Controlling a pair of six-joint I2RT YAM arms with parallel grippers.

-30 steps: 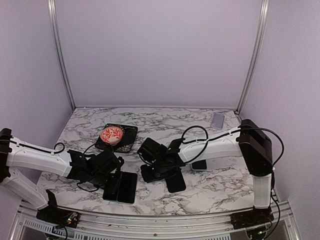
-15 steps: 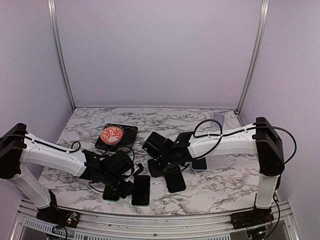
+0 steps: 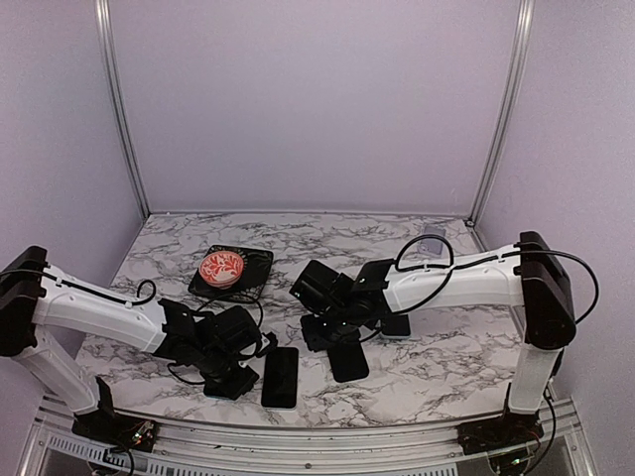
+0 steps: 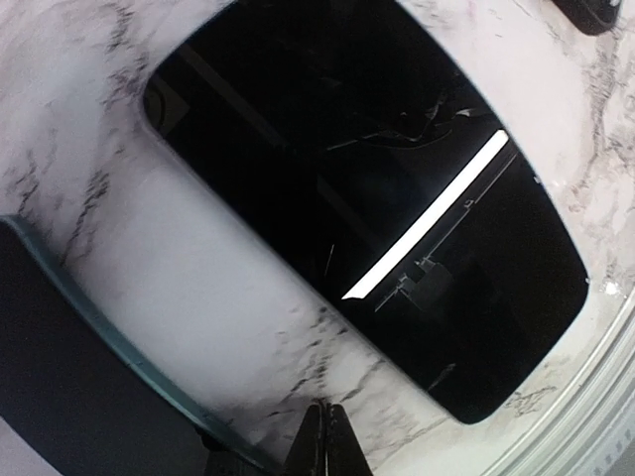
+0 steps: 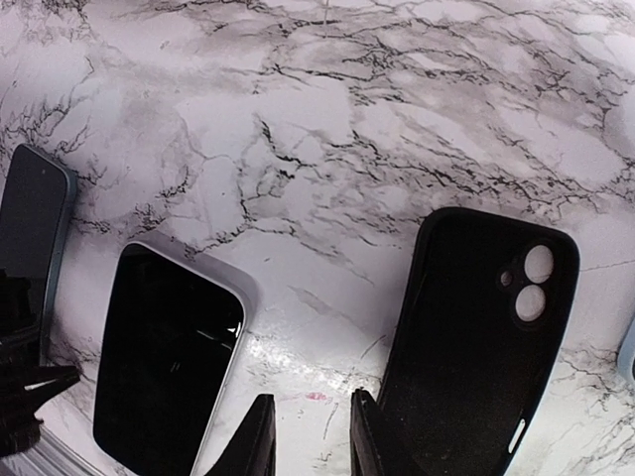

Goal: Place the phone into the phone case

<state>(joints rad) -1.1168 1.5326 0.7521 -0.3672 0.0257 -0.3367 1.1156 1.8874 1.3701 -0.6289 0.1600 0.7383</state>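
A black-screened phone (image 3: 281, 376) lies flat near the table's front edge and fills the left wrist view (image 4: 367, 218). In the right wrist view (image 5: 164, 367) it shows a pale rim. The empty black phone case (image 3: 347, 360) lies to its right, inside up, camera holes visible (image 5: 476, 347). My left gripper (image 3: 236, 365) is shut and empty (image 4: 325, 441), low over the marble just left of the phone. My right gripper (image 3: 327, 329) is open and empty (image 5: 310, 436), above the gap between phone and case.
A second phone with a teal edge (image 4: 60, 367) lies under my left gripper (image 3: 220, 385). A red-and-white round object on a black tray (image 3: 223, 268) sits behind. A pale blue item (image 3: 397, 326) lies under the right arm. A small grey card (image 3: 432, 238) lies at the back right.
The black phone has slid right, away from the teal-edged phone that it lay beside. My left gripper moved right with it. My right gripper shifted slightly right and back.
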